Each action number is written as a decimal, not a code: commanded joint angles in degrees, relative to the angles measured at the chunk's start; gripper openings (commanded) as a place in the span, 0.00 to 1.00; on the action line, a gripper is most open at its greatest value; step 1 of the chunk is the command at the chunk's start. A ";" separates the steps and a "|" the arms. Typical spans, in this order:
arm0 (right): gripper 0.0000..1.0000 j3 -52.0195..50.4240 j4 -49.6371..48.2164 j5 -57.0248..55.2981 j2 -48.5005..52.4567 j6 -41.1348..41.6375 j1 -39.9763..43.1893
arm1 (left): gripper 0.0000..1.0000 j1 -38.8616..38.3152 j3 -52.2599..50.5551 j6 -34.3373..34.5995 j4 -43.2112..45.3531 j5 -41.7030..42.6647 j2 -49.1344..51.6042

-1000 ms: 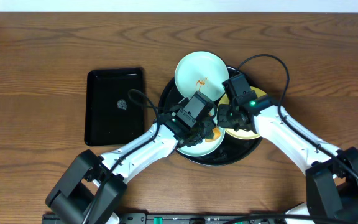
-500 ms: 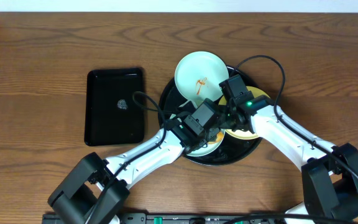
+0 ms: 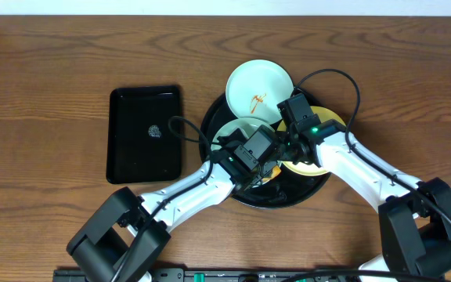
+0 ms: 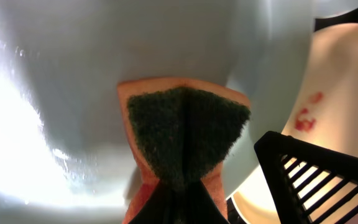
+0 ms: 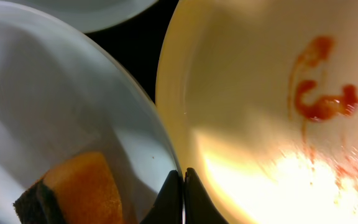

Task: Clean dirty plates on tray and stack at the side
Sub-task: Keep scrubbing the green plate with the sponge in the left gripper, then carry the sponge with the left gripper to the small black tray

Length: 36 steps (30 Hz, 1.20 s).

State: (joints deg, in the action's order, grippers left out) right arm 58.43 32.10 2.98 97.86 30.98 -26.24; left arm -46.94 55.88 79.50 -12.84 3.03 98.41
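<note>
Compared with a second ago, the near blue-green plate point(image 3: 233, 129) is shown further toward the far left of the round tray point(image 3: 292, 192), with more of its rim exposed beyond the left gripper point(image 4: 179, 202). The far blue-green plate point(image 3: 258, 90), at the tray's far edge, is found nudged slightly to the right. The left gripper is pinched on an orange sponge point(image 4: 182, 124), whose orange face is pressed onto the near plate. No sauce is seen on the part of that plate shown in the left wrist view. The right gripper point(image 5: 182, 185) is pressed together on the same plate's rim, so that the plate is steadied just beside the yellow plate point(image 5: 260, 74). Wiping of this first plate is judged to be well advanced. An orange smear is left on the far plate and a red smear point(image 5: 319, 99) on the yellow one, so two plates are yet to be cleaned. Nothing is yet stacked on the worktop point(image 3: 53, 63) at the side. The rectangular tray point(image 3: 131, 160) is set well apart at the left.
</note>
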 commanded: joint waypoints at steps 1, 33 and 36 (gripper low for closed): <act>0.01 -0.09 0.00 1.62 0.13 0.28 0.17 | 0.08 0.09 -0.26 0.79 -0.70 -0.90 2.54; 0.08 -0.07 1.62 4.17 -0.57 0.24 -1.05 | 0.07 2.86 -0.26 -6.99 -4.20 -13.16 -1.60; 0.11 -0.07 1.03 4.13 -0.57 0.26 -1.57 | 0.07 1.84 -0.26 -5.31 -4.13 -13.14 -0.20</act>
State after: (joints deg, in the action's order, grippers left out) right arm 58.11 33.43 6.79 98.13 31.09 -26.79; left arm -44.31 56.16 73.28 -17.06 -8.56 97.41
